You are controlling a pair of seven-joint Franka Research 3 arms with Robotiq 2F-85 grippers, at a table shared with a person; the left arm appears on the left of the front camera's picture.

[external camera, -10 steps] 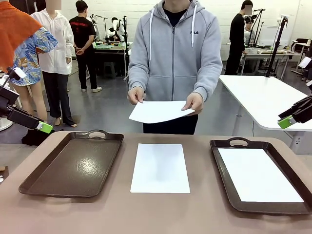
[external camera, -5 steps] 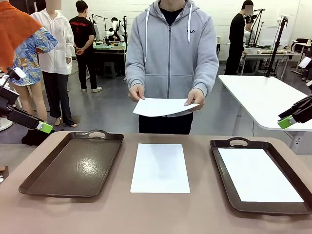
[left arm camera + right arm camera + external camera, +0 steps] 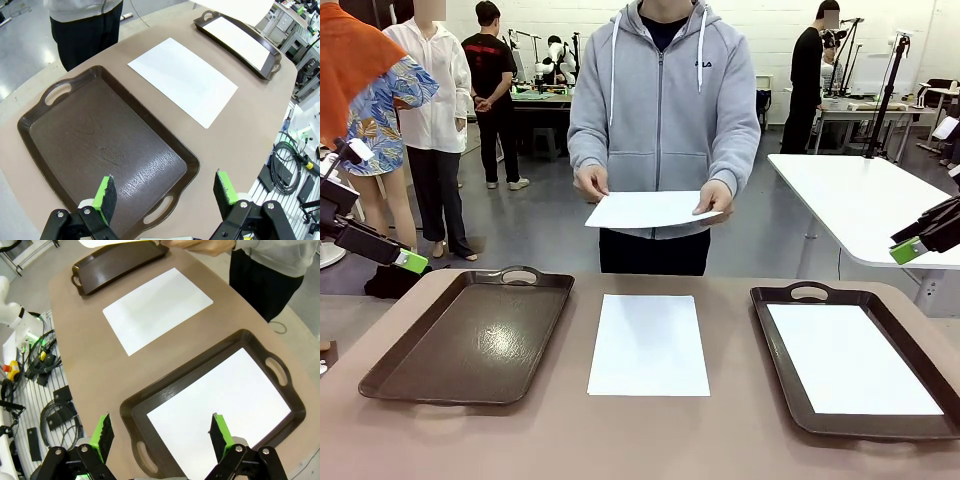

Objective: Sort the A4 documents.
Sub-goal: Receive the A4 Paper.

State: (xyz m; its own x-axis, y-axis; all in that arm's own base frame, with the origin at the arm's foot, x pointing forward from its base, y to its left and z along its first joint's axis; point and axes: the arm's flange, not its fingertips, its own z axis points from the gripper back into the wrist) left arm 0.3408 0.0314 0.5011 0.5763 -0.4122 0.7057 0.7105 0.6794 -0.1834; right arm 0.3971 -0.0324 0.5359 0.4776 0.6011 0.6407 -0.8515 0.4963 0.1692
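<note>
1. Hovering with jaws spread wide and nothing between them, the left end effector (image 3: 165,192) hangs above the near end of the empty left tray (image 3: 100,145). The right end effector (image 3: 161,432), equally spread and empty, hangs over the right tray (image 3: 134,412).
2. One of the A4 documents, the tray sheet (image 3: 220,405), lies flat inside the right tray. The middle sheet (image 3: 648,345) lies flat on the counter (image 3: 650,440) between the trays, touching neither.
3. Across the counter, a person (image 3: 660,110) holds a third sheet (image 3: 645,210) level in the air.
4. Paper this thin is likely light, floppy and hard to pinch off a flat surface. Sliding the middle sheet to overhang the counter edge, or taking an offered sheet by a free edge, seems the surest hold.
</note>
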